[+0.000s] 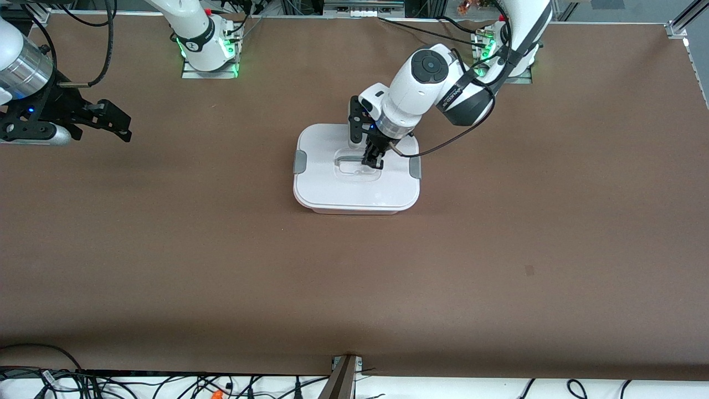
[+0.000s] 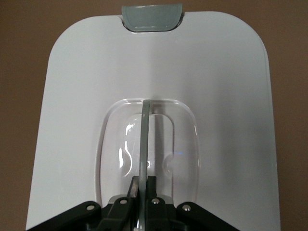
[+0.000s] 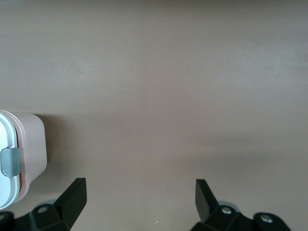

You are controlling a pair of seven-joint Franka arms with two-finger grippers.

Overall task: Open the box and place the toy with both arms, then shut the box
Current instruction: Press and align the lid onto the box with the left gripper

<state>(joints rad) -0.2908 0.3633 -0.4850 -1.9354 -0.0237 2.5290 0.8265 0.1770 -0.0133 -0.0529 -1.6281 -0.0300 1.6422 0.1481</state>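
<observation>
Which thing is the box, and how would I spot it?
Look at the middle of the brown table, under the left gripper. The box sits there: a pinkish tub with a white lid, the only thing with grey side clips and a grey handle.

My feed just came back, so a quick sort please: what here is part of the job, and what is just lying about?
Part of the job:
- box, lid on
- lid handle, pinched by the left end effector
- right end effector, open, waiting over bare table

Lying about:
- cables along the table's near edge

The toy is not in view.
</observation>
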